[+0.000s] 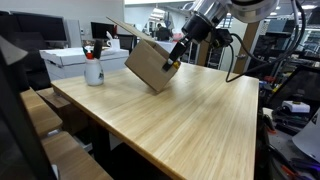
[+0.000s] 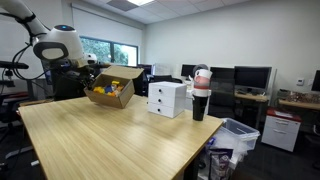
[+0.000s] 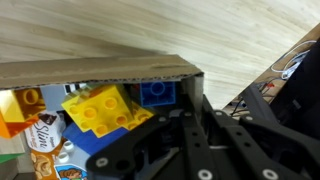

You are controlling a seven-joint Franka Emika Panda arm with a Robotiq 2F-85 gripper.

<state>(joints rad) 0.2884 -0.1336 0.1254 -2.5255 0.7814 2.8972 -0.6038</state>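
A brown cardboard box [image 1: 152, 65] stands tilted on one edge on the wooden table [image 1: 190, 120]; it also shows in an exterior view [image 2: 110, 92], open flaps up. My gripper [image 1: 176, 55] is shut on the box's wall and holds it tipped. In the wrist view the black fingers [image 3: 185, 120] clamp the cardboard wall [image 3: 150, 72]. Inside lie yellow toy bricks [image 3: 100, 108], a blue brick [image 3: 155, 93], an orange piece [image 3: 12, 112] and a food packet [image 3: 42, 135].
A white cup with dark things in it and a white box [image 1: 75, 60] stand at the table's far side; in an exterior view they show as a white box [image 2: 167, 98] and a dark cup with bottle [image 2: 200, 95]. Office desks, monitors and a bin [image 2: 235, 138] surround the table.
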